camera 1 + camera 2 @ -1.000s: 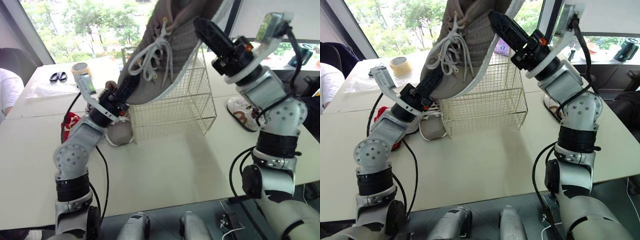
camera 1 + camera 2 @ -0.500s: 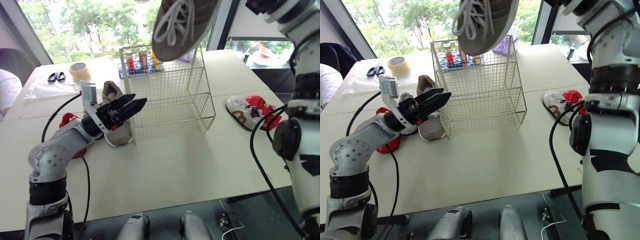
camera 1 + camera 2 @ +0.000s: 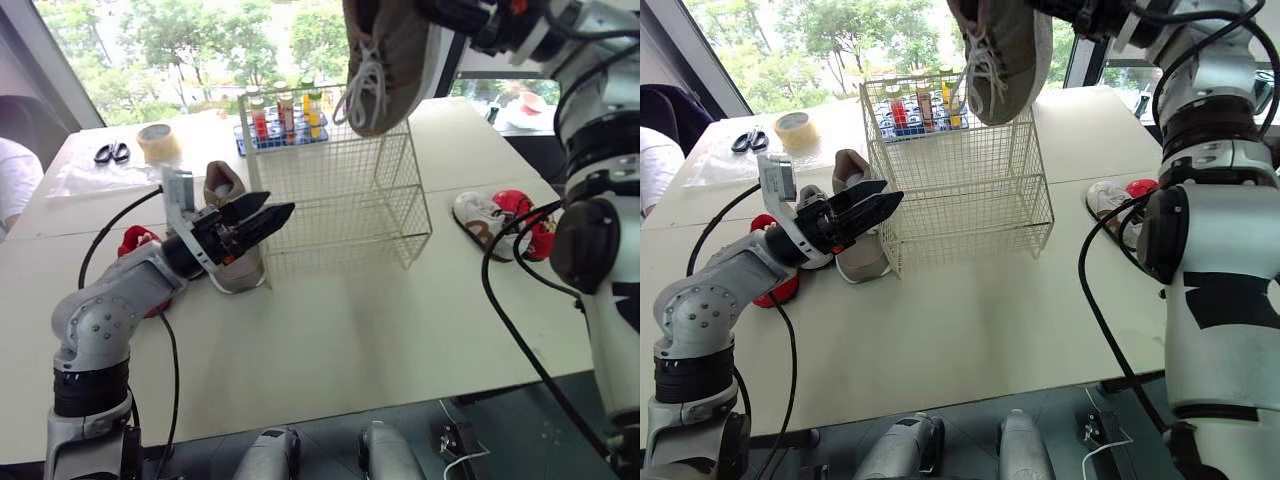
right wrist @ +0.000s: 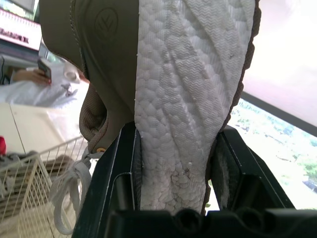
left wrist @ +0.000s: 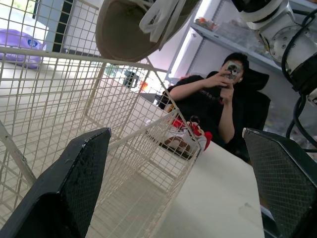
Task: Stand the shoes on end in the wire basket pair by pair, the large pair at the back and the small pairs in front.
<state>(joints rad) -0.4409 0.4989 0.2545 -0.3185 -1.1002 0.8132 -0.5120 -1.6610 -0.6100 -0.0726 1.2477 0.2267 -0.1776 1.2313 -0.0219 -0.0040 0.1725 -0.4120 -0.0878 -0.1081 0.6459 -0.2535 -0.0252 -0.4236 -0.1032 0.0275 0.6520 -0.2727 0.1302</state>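
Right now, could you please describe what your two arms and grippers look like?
The left arm and right arm are silver-grey shells with black joint bands, and loose black cables run along each. The left arm has a dimpled round joint cap. The left gripper and right gripper each have two black fingers; the left's fingers show textured pads.

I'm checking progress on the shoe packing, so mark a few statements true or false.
The right gripper holds a grey sneaker above the wire basket. True.
The left gripper is open, holding nothing. True.
The wire basket already holds two shoes. False: no shoe is in it yet.
The grey sneaker hangs heel down. False: its toe points down.
Small white and red shoes lie on the table to the robot's right of the basket. True.
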